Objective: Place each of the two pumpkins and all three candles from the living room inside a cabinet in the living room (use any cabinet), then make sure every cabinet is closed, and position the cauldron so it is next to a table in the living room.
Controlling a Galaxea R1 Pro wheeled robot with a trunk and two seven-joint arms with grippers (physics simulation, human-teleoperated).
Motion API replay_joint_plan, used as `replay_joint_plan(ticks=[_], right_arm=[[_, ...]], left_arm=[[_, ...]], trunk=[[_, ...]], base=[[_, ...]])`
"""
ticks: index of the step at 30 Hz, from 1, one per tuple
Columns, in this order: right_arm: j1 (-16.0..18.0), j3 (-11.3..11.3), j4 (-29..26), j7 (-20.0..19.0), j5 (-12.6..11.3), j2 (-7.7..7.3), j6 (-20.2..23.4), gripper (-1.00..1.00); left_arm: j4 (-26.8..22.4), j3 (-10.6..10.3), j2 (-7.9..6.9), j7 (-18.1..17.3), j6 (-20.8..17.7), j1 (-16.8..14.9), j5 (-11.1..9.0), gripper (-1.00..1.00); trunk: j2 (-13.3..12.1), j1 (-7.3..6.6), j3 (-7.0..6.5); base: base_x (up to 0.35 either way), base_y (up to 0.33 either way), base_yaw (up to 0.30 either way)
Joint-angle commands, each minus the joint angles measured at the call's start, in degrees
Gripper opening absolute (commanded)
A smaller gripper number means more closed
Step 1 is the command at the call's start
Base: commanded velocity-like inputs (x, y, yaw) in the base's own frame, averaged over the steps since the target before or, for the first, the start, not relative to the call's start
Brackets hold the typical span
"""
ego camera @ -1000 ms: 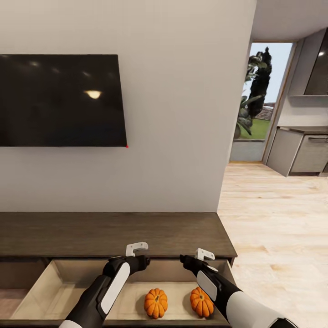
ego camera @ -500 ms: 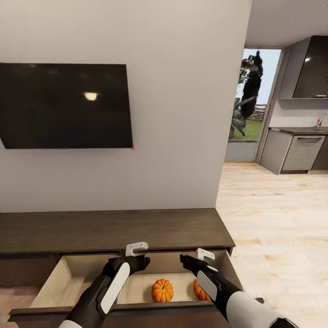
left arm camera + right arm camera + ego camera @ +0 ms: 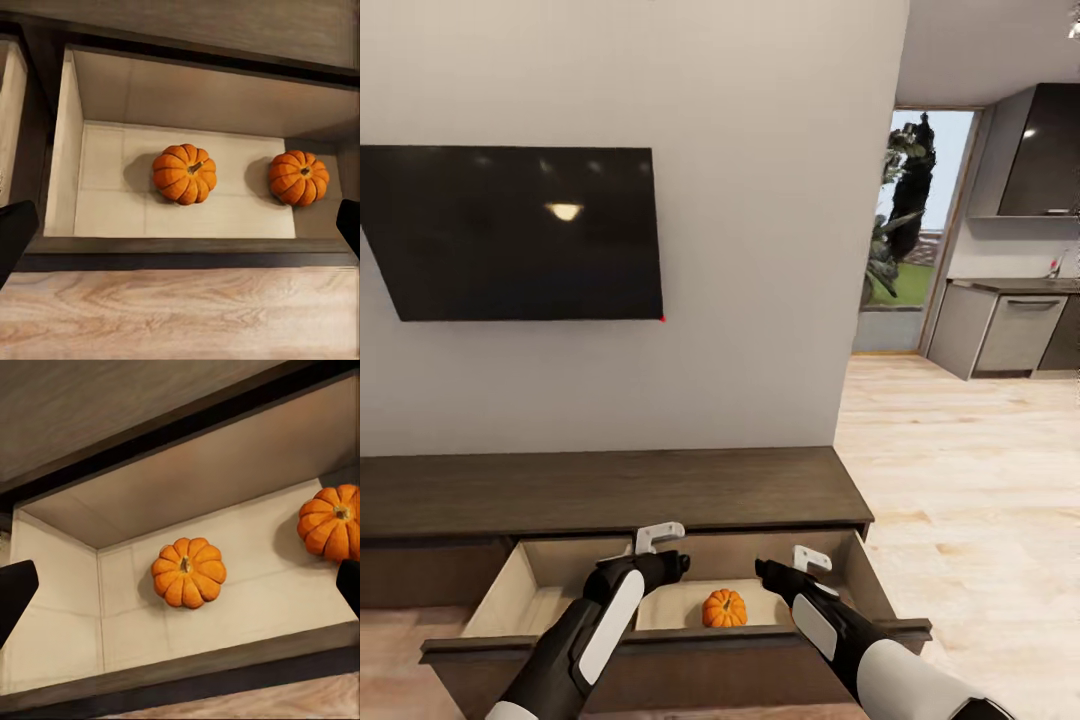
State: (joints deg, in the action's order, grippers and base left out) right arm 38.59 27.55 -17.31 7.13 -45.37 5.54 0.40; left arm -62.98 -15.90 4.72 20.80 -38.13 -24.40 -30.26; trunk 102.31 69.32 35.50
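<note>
The long dark-brown cabinet [image 3: 610, 490] stands against the wall with one drawer [image 3: 660, 648] pulled out. Two orange pumpkins [image 3: 184, 173] [image 3: 298, 177] sit side by side on its pale beige floor, and the right wrist view shows them too [image 3: 188, 571] [image 3: 334, 522]. In the head view one pumpkin [image 3: 724, 608] appears between my arms. My left gripper [image 3: 678, 563] and right gripper [image 3: 765, 572] hover above the drawer's front edge, both open with nothing between the fingers. The candles and the cauldron are out of view.
A black television [image 3: 520, 232] hangs on the pale wall above the cabinet. Light wood floor [image 3: 960, 480] runs to the right of the cabinet's end towards a kitchen with grey units [image 3: 1010, 335] and a glazed door [image 3: 905, 230].
The whole view has pulled back from the cabinet and turned a little, so the camera moved. The drawer looks smaller and farther, and only one pumpkin shows between my arms.
</note>
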Motion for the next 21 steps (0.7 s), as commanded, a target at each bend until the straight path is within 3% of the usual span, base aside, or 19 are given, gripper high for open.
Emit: replay_joint_plan(ticks=[1,15,21], right_arm=[[0.04,0.47,-0.09,0.43,-0.42,-0.04,0.04,1.00],[0.02,0.49,-0.09,0.43,-0.42,-0.03,0.04,1.00],[0.04,0.47,-0.09,0.43,-0.42,-0.06,0.04,1.00]], left_arm=[[-0.25,-0.09,0.00,0.55,-0.11,-0.04,-0.60,1.00],[-0.54,0.06,-0.06,0.47,-0.11,-0.04,-0.69,1.00],[-0.56,1.69,-0.06,0.47,-0.11,-0.04,-0.84,1.00]], trunk=[[0.04,-0.04,0.06],[0.04,-0.04,0.06],[0.04,-0.04,0.06]], base=[[-0.329,0.048,0.000],[-0.261,0.197,0.000],[-0.226,0.265,0.000]])
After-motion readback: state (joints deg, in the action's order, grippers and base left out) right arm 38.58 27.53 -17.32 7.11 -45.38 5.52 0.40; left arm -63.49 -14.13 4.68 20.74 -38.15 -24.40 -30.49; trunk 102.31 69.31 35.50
